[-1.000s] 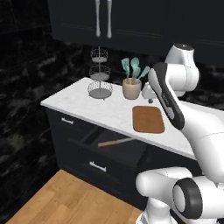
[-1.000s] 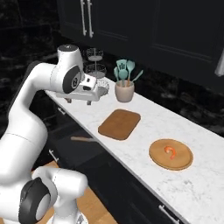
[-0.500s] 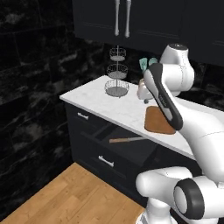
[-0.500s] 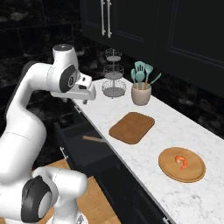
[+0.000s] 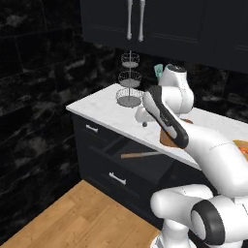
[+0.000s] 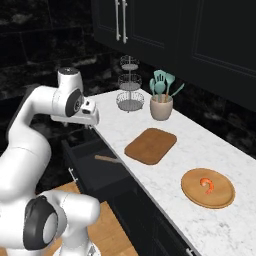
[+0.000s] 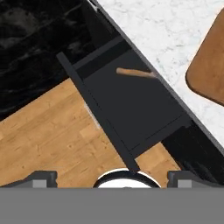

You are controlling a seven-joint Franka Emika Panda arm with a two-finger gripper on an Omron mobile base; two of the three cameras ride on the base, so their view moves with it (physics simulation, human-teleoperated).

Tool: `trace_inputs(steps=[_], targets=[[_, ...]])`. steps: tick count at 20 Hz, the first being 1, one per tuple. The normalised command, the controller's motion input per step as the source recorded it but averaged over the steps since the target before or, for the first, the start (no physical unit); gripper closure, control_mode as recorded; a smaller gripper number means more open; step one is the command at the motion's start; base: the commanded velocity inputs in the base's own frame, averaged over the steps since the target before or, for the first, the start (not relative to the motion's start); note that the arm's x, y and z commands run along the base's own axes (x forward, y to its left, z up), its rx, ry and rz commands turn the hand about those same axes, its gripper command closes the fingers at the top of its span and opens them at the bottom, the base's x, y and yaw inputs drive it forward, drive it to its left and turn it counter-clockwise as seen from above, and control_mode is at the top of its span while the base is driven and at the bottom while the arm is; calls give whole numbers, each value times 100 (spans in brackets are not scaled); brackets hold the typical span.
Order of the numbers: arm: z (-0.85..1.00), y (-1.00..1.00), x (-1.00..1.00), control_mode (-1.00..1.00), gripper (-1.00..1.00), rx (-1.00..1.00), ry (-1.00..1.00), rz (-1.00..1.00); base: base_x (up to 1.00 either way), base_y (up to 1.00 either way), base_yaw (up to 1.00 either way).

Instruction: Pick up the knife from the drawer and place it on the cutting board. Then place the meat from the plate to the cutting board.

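Step in hand: reaching for knife in open drawer. Jaws fully open, empty. Next: descend, align across handle, close.

The drawer stands pulled out below the front edge of the counter. The knife lies inside it, near the counter edge, its far end running under the overhang. On the counter, the cutting board lies just behind the open drawer. The plate sits well apart to the board's right, with the meat on it. Behind the board, toward the wall, a utensil crock stands, and left of it a tiered wire rack. The gripper hangs above the drawer, left of the board.
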Motion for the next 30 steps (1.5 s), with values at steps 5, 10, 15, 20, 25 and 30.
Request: trace_inputs(steps=[5,10,15,20,25,30], targets=[[-100,98,54,-100,-100,3,25,8,0,0,0],[-67,63,51,-100,-100,-1,8,13,0,0,0],[-82,40,24,-100,-100,-5,-9,4,0,0,0],[-63,7,45,-100,-100,-3,0,0,0,0,0],[-53,-1,43,-100,-100,-2,-1,0,0,0,0],[-58,1,34,-100,-100,0,0,0,0,0,0]])
